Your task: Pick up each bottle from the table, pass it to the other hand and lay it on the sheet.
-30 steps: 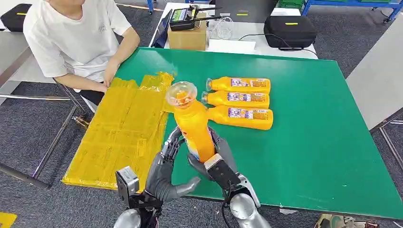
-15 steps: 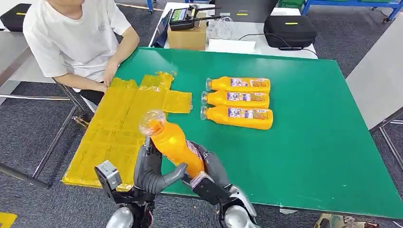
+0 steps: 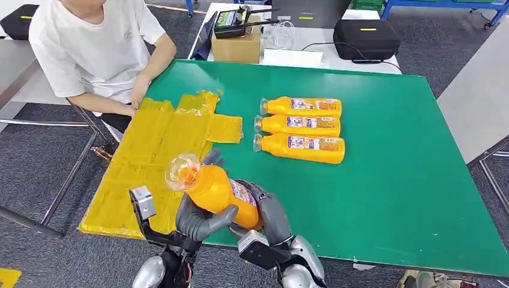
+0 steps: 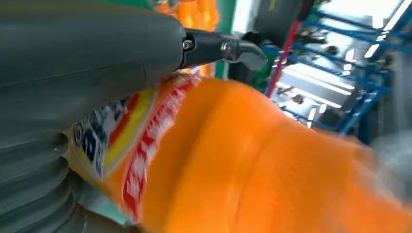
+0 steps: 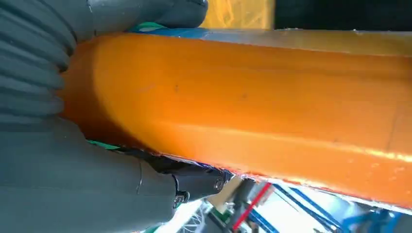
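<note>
Green table [image 3: 384, 198]: three bottles [image 3: 300, 127] lying, one bottle [image 3: 213, 187] held.

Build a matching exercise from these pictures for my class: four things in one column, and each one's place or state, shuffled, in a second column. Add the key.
Things:
1. held bottle
2. yellow sheet
3. three lying bottles
4. cardboard box

Places or states:
A. side by side on the green table, caps toward the sheet
B. on the white table beyond the green one
C. gripped by both the left hand and the right hand
D. spread over the green table's left edge, near the seated person

Pairs: 1-C, 2-D, 3-A, 4-B
</note>
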